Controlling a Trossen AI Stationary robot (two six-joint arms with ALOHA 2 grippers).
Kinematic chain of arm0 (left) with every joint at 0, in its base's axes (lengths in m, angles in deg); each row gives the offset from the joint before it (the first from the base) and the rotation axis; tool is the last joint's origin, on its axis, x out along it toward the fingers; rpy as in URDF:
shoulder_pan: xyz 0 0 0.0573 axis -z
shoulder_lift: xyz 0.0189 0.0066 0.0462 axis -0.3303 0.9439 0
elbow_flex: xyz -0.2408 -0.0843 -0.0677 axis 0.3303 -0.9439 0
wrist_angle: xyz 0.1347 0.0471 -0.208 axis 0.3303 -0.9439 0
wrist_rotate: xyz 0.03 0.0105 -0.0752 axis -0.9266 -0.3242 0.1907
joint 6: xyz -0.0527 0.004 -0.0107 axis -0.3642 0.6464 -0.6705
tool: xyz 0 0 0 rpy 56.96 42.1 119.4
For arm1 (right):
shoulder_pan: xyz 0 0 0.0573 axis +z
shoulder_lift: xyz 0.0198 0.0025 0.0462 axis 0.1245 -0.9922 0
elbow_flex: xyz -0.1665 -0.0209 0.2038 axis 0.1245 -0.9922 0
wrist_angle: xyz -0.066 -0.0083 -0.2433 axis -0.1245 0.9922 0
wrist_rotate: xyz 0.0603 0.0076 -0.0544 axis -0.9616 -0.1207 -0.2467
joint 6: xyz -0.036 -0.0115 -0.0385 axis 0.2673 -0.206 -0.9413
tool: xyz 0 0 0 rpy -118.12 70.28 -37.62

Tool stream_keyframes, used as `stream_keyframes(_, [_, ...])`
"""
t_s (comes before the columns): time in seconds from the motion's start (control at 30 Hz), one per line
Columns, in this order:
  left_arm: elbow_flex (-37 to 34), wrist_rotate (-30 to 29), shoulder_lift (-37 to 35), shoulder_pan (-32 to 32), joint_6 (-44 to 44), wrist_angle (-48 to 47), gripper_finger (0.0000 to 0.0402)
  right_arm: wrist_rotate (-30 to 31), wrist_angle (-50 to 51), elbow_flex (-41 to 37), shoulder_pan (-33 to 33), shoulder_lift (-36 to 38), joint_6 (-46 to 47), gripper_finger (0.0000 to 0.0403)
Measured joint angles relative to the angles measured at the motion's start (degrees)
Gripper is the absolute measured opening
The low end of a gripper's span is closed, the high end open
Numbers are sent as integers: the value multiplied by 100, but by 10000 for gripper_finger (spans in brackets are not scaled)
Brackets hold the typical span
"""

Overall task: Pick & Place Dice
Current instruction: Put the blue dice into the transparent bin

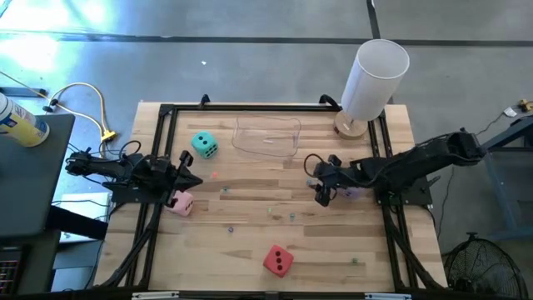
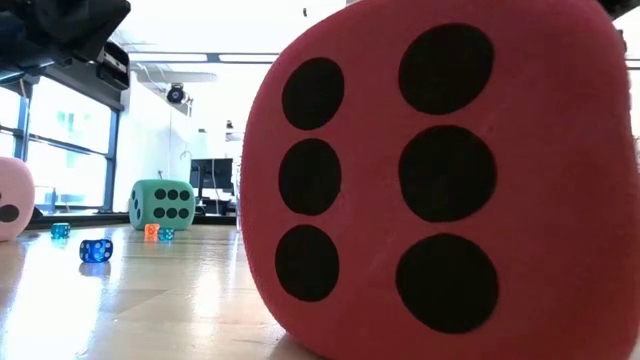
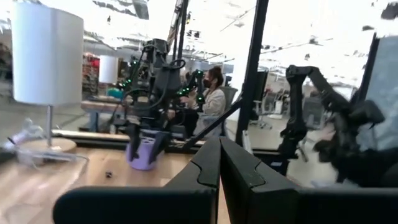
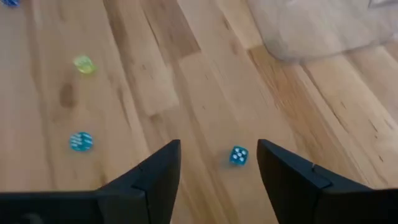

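Note:
The dice are soft cubes with dark pips. The teal die (image 1: 204,145) lies at the far left and the pink die (image 1: 179,202) just below my left gripper (image 1: 191,172). The red die (image 1: 278,260) is near the front edge, filling the low view (image 2: 440,180). The purple die (image 1: 352,192) rests on the table, partly under my right arm. My right gripper (image 4: 219,171) hangs open above bare wood and slants down; a tiny blue die (image 4: 238,155) lies on the table below the gap. My left gripper (image 3: 219,158) is shut, holds nothing and stays at the left.
A clear plastic container (image 1: 266,136) sits far of centre. A tall white cylinder on a wooden foot (image 1: 372,77) stands at the far right corner. Several tiny coloured dice are scattered over the wood (image 4: 81,141) (image 2: 96,250). A black frame (image 1: 250,108) rims the tabletop.

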Motion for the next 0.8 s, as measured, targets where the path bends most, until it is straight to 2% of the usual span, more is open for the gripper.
stream_keyframes(0.2, [0, 0, 0, 2, 148, -2, 0, -1, 1, 0, 12, -436, -54, 190])
stream_keyframes(0.37, [0, 2, 0, 0, -172, -11, 0, 28, 2, 0, 108, -702, -19, 186])
stream_keyframes(0.8, [0, 4, 0, 0, 39, -18, 0, 48, -145, 0, 56, -892, 92, 187])
